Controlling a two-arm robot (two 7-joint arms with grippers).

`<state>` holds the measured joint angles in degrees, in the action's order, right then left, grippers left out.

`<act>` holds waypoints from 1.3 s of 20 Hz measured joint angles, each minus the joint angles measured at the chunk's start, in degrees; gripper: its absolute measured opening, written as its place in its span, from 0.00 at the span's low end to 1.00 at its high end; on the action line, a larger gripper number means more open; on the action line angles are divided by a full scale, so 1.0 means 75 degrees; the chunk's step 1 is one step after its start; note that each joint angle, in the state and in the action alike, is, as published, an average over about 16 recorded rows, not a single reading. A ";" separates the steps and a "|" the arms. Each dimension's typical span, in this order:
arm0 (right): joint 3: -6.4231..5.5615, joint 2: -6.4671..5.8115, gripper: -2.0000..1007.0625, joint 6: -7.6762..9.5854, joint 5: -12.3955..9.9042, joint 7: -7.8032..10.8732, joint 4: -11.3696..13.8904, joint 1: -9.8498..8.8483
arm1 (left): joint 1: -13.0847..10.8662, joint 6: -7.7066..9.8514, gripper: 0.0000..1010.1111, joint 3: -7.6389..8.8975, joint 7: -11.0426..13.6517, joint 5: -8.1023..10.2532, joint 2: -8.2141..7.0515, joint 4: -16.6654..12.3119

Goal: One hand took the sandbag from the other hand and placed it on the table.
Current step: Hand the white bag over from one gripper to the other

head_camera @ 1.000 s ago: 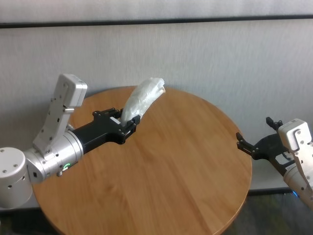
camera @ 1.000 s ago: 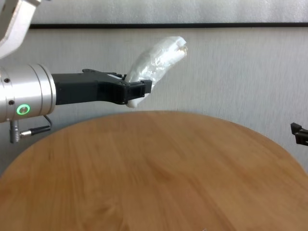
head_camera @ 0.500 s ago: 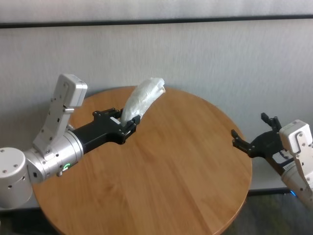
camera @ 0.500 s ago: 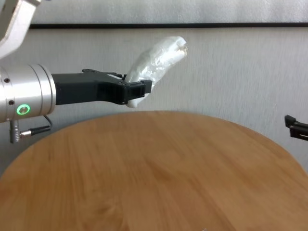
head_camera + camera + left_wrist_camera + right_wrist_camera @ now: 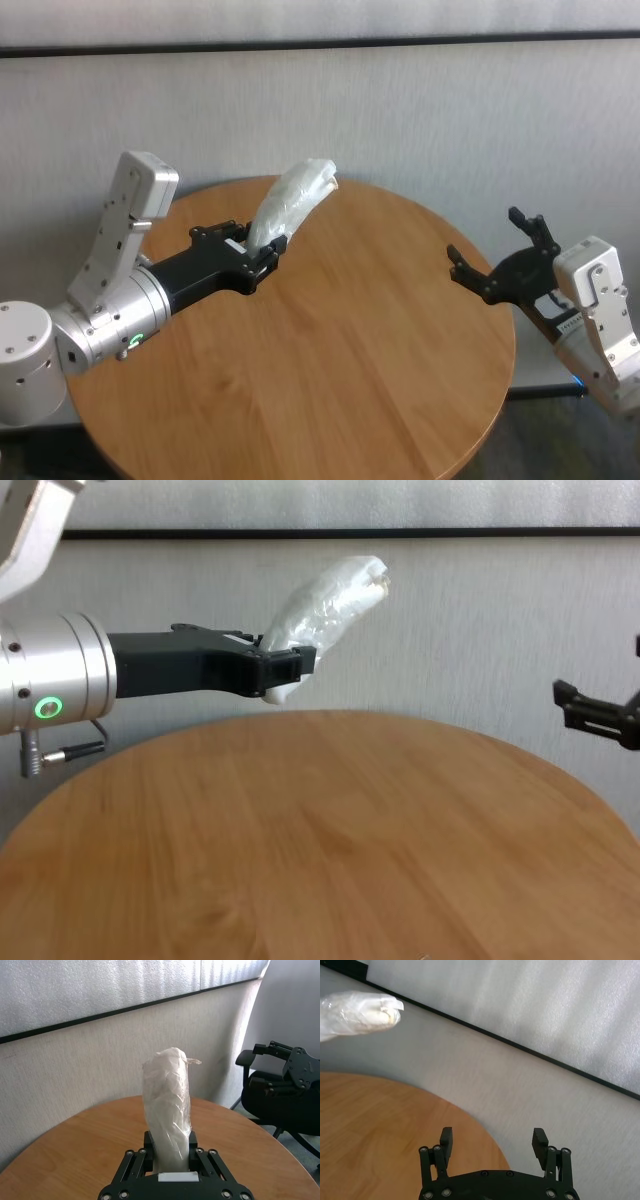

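1. Left claw (image 5: 262, 256) is clamped on the low end of the sandbag (image 5: 288, 200), held up above the left-centre part of the desk (image 5: 330, 370), clear of the top.
2. Right claw (image 5: 497, 262) has its fingers spread wide, empty, at the desk's right edge, well apart from the bag.
3. Step: handover approach, no transfer yet.
4. Next: right claw needs to reach left to the bag's free upper end, close on it, then left lets go.
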<state>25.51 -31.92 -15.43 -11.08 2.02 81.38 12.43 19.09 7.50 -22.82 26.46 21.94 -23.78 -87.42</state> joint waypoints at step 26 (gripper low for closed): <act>-0.1005 0.0574 1.00 0.1417 -0.2670 0.1871 0.0616 -0.0072 | 0.0000 0.0000 0.40 -0.0001 0.0000 0.0000 0.0000 0.0000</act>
<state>17.97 -27.61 -4.81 -31.10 16.05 86.00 11.89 19.08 7.50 -22.83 26.46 21.94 -23.78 -87.42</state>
